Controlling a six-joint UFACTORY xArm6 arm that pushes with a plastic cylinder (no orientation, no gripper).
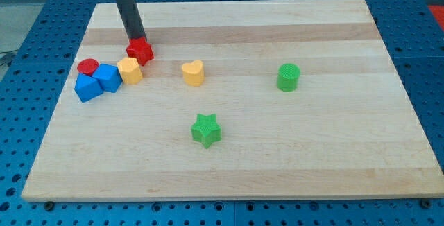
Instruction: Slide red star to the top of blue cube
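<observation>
The red star (140, 50) lies at the upper left of the wooden board (312, 157). My tip (136, 39) stands right at the star's upper edge, touching or nearly touching it. The blue cube (107, 77) lies below and to the left of the star, in a tight cluster. A yellow block (130, 70) sits between the star and the cube, touching both or nearly so.
A red cylinder (88, 66) sits above a second blue block (87, 87) at the cluster's left. A yellow heart (193, 73) lies mid-board, a green cylinder (288, 77) to the right, a green star (206, 129) lower centre.
</observation>
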